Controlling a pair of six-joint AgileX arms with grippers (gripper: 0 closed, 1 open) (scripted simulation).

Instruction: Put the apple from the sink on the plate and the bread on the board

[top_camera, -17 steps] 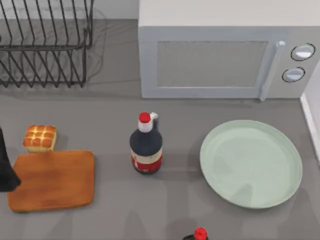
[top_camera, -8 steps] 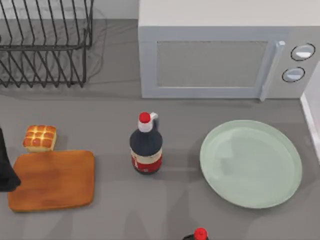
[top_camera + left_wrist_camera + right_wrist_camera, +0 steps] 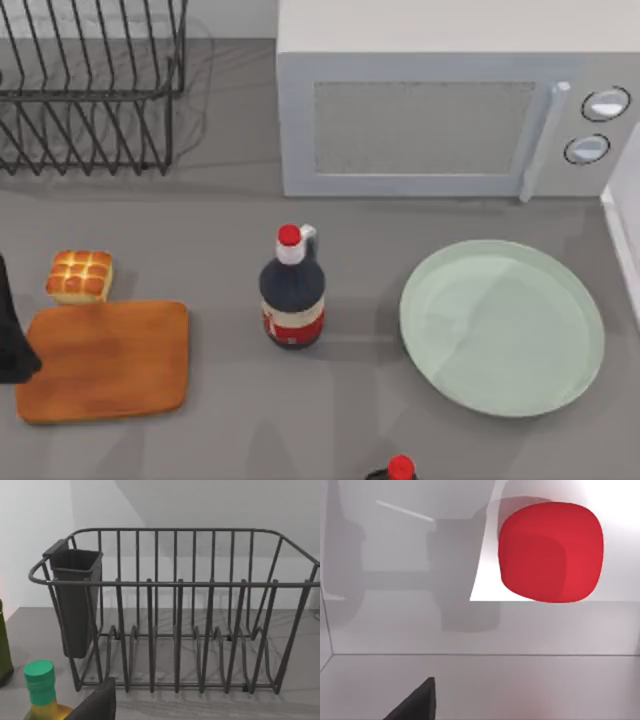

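The red apple [image 3: 551, 551] lies in the sink [image 3: 395, 625], against its pale walls, a short way ahead of my right gripper [image 3: 415, 705], whose dark tip shows at the picture's edge. The bread [image 3: 79, 275] sits on the table just beyond the far left corner of the wooden board [image 3: 105, 360]. The pale-green plate [image 3: 502, 327] lies bare at the right. My left arm [image 3: 12, 335] stands parked at the table's left edge beside the board, and a dark bit of the left gripper [image 3: 97, 705] faces the dish rack.
A dark sauce bottle [image 3: 292, 290] with a red cap stands between board and plate. Another red cap [image 3: 400, 467] pokes in at the front edge. A microwave [image 3: 450, 110] and a wire dish rack [image 3: 90, 90] line the back. The sink's white rim [image 3: 622, 230] runs along the right. A green-capped bottle [image 3: 42, 690] stands near the rack.
Faint shadows on the plate have shifted. Bread, board, bottle and left arm have stayed put.
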